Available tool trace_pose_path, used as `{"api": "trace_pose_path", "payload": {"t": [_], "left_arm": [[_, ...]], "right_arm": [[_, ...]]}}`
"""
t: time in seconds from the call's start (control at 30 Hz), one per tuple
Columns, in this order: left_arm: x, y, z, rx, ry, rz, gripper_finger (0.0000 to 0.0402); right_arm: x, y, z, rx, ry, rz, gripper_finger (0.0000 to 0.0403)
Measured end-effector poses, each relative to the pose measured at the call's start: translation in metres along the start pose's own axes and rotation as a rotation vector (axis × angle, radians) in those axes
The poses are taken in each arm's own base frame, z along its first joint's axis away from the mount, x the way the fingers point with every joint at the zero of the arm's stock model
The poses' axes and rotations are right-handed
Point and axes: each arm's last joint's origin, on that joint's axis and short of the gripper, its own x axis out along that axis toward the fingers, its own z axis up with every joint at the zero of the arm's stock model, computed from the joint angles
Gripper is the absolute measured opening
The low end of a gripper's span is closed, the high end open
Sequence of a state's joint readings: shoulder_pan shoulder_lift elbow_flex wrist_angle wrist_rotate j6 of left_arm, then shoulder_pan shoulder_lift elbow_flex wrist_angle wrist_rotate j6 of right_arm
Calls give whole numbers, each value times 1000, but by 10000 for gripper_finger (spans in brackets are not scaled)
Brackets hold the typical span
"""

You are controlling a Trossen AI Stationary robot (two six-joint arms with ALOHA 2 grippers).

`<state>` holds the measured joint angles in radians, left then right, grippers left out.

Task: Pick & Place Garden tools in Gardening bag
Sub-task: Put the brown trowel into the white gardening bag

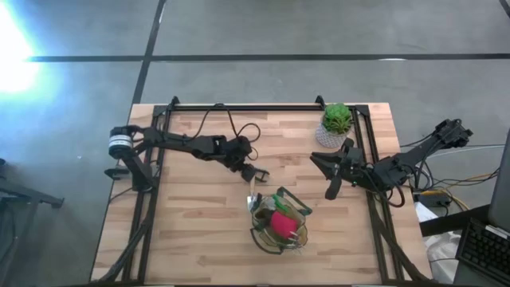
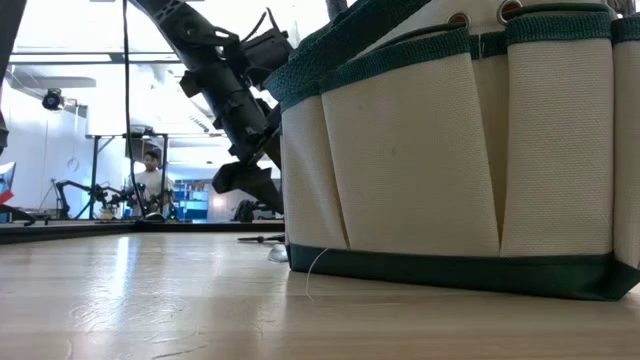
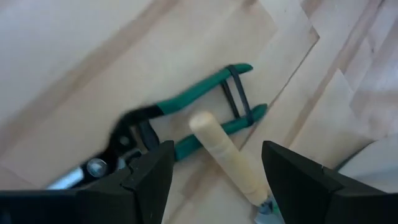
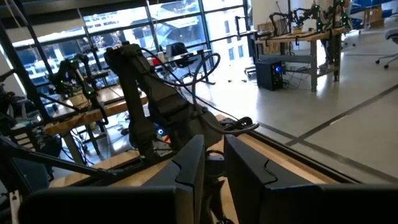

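1. Left hand (image 3: 211, 180), fingers apart, hovers mid-tabletop over pruners (image 3: 180, 124) and a wooden handle (image 3: 227, 155).
2. Bag (image 1: 279, 223) sits near the front edge.
3. Right hand (image 4: 214, 168) waits beside the plant (image 1: 336, 119), fingers nearly together, empty.

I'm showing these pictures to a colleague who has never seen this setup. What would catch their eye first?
Probably the gardening bag at the table's front centre, with something red showing inside. Next, the left gripper, fingers apart, hovering over green-handled pruners and a wooden tool handle beside the bag. At the back right corner stands a green potted plant, with the right gripper close by.
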<state>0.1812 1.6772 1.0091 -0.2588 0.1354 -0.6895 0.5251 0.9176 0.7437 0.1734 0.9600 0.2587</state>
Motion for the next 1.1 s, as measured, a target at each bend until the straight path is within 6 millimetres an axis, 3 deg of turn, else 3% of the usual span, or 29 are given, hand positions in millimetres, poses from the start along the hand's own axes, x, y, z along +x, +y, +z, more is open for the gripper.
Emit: {"api": "trace_pose_path", "payload": {"t": [0.4, 1.1], "left_arm": [[3, -12, -12, -114, -47, 61, 245], [34, -22, -38, -196, -2, 69, 245]], "right_arm": [[0, 0, -4, -32, 34, 37, 56], [0, 0, -6, -65, 60, 59, 56]]}}
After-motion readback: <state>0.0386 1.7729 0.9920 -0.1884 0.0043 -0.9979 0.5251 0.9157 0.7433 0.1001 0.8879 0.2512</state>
